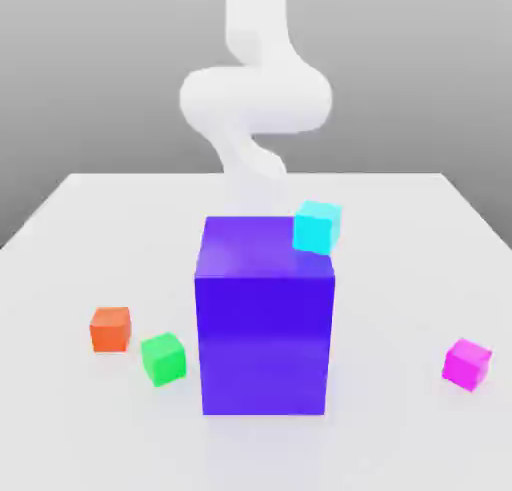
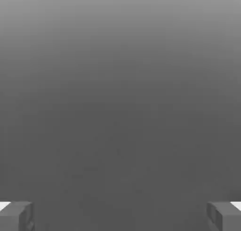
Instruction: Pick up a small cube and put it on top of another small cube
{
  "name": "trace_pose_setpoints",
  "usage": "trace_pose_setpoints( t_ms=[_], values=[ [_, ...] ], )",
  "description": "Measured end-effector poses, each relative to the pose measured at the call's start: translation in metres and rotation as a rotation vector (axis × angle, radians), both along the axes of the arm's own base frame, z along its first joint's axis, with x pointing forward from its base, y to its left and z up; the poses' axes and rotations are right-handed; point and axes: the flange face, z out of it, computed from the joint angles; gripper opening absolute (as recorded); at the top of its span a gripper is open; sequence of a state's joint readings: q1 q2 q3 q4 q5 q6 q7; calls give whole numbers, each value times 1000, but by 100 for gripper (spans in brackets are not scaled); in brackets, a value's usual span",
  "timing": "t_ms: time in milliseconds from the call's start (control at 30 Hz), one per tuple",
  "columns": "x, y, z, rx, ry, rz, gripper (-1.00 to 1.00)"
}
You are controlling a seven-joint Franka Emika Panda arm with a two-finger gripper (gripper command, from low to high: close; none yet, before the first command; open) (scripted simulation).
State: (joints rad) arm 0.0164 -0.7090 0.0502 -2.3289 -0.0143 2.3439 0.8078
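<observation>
The small magenta cube [image 1: 467, 364] rests on the white table [image 1: 400, 279] at the exterior view's right, near the front. The small bright green cube [image 1: 163, 359] sits at the exterior view's left, just beside the big blue-purple block [image 1: 265, 319]. The block stands between the two cubes. My white arm [image 1: 255, 99] curls down behind the block at the back of the table. In the hand view my gripper [image 2: 120, 216] is open, its two grey fingertips [image 2: 16, 215] far apart with nothing between them, facing a plain grey background.
An orange cube [image 1: 110, 329] lies just behind and left of the green one in the exterior view. A cyan cube [image 1: 317, 227] shows at the block's far top corner on the exterior view's right. The tall block is the main obstacle in the table's middle.
</observation>
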Motion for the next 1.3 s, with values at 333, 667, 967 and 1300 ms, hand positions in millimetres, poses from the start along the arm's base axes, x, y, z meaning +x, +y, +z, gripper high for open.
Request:
trace_pose_setpoints(
  t_ms=[333,667,967,1300],
  values=[
    [60,133,-201,-156,289,249,0],
    [-14,251,-399,-261,558,582,0],
    [-74,279,-519,-269,687,718,0],
    [-75,278,-530,-270,688,719,-100]
  ],
)
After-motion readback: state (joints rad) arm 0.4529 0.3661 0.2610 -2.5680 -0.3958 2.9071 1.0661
